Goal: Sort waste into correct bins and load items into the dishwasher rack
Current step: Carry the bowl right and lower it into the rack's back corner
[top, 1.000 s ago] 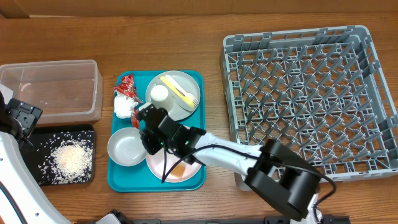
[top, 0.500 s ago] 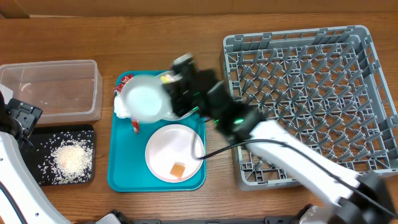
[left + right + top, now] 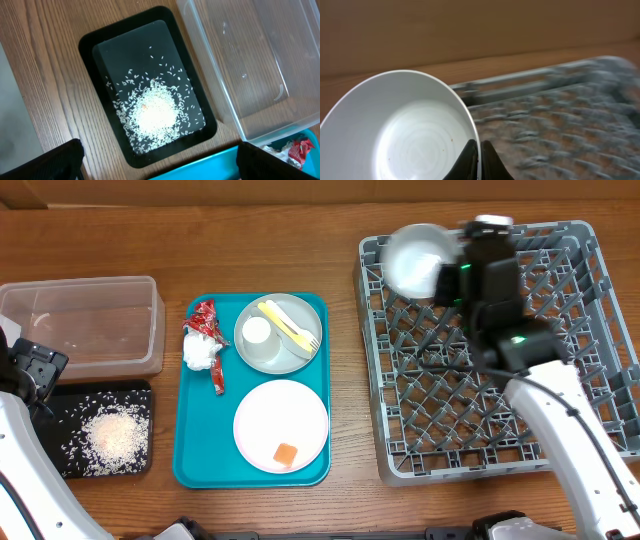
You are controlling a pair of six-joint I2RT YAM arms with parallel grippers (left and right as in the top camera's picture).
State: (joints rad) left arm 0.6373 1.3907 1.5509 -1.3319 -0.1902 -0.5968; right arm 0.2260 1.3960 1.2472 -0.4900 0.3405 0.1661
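Above the far left corner of the large square grey plastic dishwasher rack (image 3: 560,330), the right claw (image 3: 479,150) was clenched on the rim of a round white bowl (image 3: 400,130), its dark fingertips pinching the edge. The bowl's hollow faced the wrist camera. Whether the bowl touched the rack's pegs could not be told.

The rack sat at the right of the wooden surface (image 3: 300,250). Left of it lay a flat teal tray (image 3: 190,430). On that tray's far half sat a grey round plate (image 3: 290,358) carrying a small white cup (image 3: 257,330) and a pale yellow plastic fork and spoon (image 3: 290,328). On the near half sat a white round plate (image 3: 270,415) with a small orange food cube (image 3: 286,453) on it. Along the tray's left edge lay a crinkled red wrapper (image 3: 208,320), a crumpled white napkin (image 3: 198,352) touching it.

Farther left stood a clear rectangular plastic tub (image 3: 80,320) and, just beside it, a shallow black rectangular tray (image 3: 70,460) holding loose white rice grains (image 3: 115,433). The left claw (image 3: 160,162) hovered over that black tray, spread wide, grasping nothing.
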